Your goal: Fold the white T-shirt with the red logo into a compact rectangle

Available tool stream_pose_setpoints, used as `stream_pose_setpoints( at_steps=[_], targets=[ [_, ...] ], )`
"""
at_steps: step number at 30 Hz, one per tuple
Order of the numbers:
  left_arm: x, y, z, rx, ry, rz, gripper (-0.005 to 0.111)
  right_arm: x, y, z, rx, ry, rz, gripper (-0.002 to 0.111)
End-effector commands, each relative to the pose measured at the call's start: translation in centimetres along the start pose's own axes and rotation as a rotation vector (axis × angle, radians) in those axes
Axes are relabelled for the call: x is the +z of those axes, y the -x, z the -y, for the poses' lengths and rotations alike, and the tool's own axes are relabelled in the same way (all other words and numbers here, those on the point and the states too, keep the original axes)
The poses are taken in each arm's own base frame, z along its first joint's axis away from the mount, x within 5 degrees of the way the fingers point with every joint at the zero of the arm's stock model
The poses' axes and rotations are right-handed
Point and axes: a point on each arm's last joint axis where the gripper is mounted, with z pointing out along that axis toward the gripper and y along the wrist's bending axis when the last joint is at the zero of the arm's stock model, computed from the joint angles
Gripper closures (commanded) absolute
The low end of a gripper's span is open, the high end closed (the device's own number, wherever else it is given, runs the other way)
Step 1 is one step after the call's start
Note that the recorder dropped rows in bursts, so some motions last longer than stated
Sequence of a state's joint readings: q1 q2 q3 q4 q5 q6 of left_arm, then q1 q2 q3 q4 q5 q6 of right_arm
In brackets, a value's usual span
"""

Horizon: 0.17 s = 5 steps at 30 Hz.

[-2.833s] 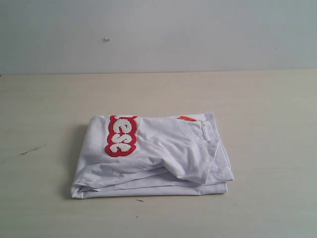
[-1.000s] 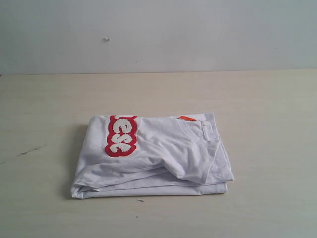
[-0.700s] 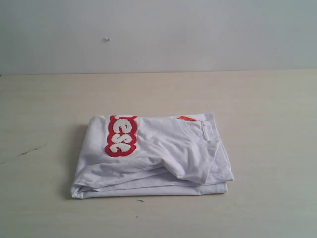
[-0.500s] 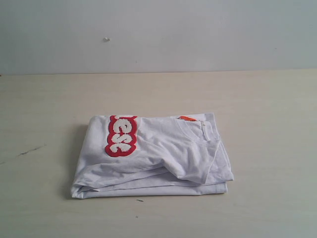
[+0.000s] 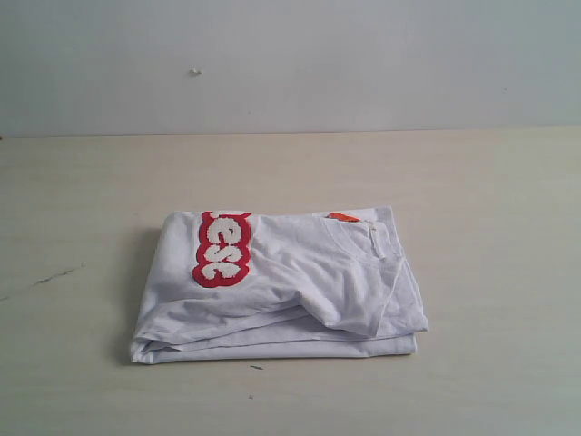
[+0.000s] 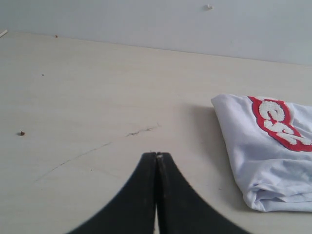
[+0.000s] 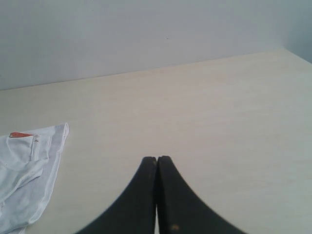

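Black and tapering, the left tool [image 6: 156, 155] has its two fingers pressed flat together with nothing between them, and it hangs over a bare stretch of the pale wooden surface [image 6: 73, 97]. The right tool [image 7: 157, 158] matches it, closed on nothing above bare board. Neither tool shows in the exterior view, so both sit back from the middle of the scene.

The white T-shirt [image 5: 300, 291] lies between the two tools, well apart from each. It is a flat, layered bundle near the middle of the surface, with its long axis running across from the left arm's side to the right arm's. The end towards the left tool carries the red logo [image 5: 222, 250], which runs crosswise to that axis and wraps out of sight at the far fold. The end towards the right tool carries the collar and the orange neck tag [image 5: 343, 217].

The left wrist view takes in more of the cloth than the right, so the left arm is probably the nearer, though not by much. The shape already reads as a compact rectangle. If any move remains, it would likely be smoothing the loose top layer at the collar end, which falls on the right arm's side.
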<state>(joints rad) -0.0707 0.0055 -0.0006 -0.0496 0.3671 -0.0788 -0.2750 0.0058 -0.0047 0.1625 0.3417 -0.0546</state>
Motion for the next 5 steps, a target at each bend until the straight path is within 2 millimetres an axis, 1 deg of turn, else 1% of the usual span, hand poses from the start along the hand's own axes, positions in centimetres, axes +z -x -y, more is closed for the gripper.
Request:
stream_pose_setpoints(
  at_steps=[1, 5],
  targets=[
    [-0.03, 0.03, -0.01, -0.005, 0.002, 0.009, 0.107, 0.01, -0.10, 0.03, -0.002, -0.004, 0.005, 0.108],
    [-0.03, 0.03, -0.01, -0.005, 0.002, 0.009, 0.107, 0.01, -0.10, 0.03, -0.002, -0.004, 0.005, 0.108]
  ],
)
